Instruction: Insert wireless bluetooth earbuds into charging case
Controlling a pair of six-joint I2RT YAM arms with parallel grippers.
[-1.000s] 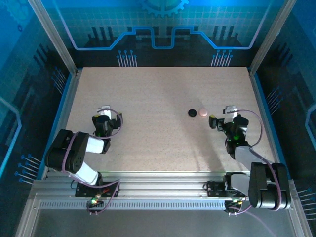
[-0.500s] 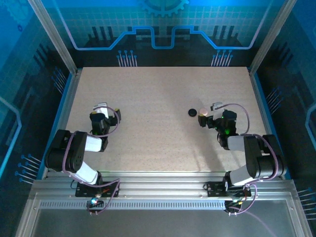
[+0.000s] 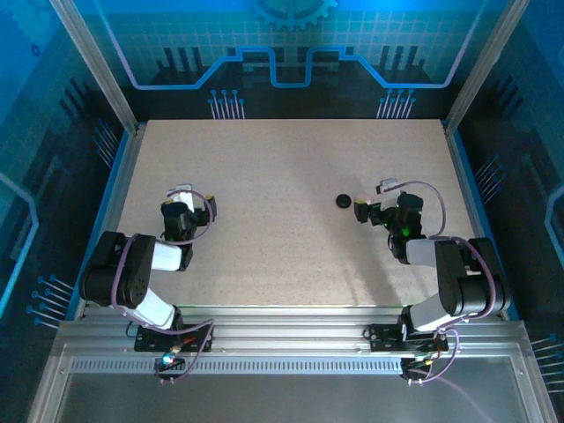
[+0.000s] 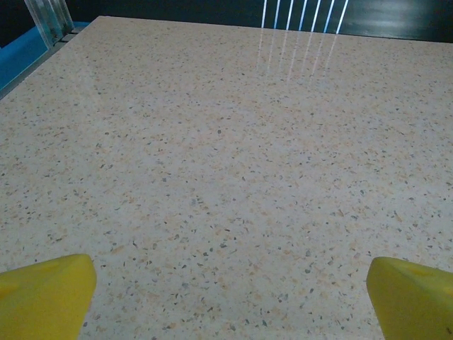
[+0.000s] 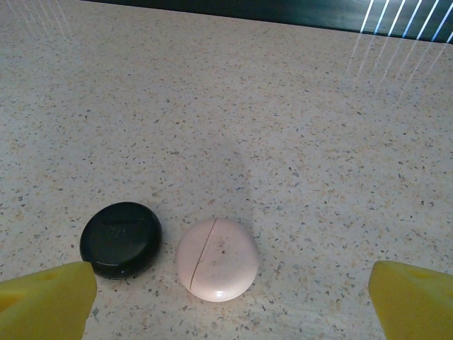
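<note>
- The small, round, flat black charging case point(image 5: 120, 239) lies flat on the speckled beige stone-look table point(image 5: 283, 106), right of centre in the top view. Nothing touches it.
- Just beside it, across a narrow gap, lies a pale pink, round, domed shell point(image 5: 217, 258) with a curved seam over its top.
- The right gripper point(image 3: 368, 204) hangs by these two with its jaws spread wide. Its yellow fingertips point(image 5: 46, 294) flank the pair, grasping nothing and touching neither.
- The left gripper point(image 3: 182, 196) is well apart on the table's left side. Its jaws are equally wide and empty, with yellow fingertips point(image 4: 46, 294) over bare tabletop.
</note>
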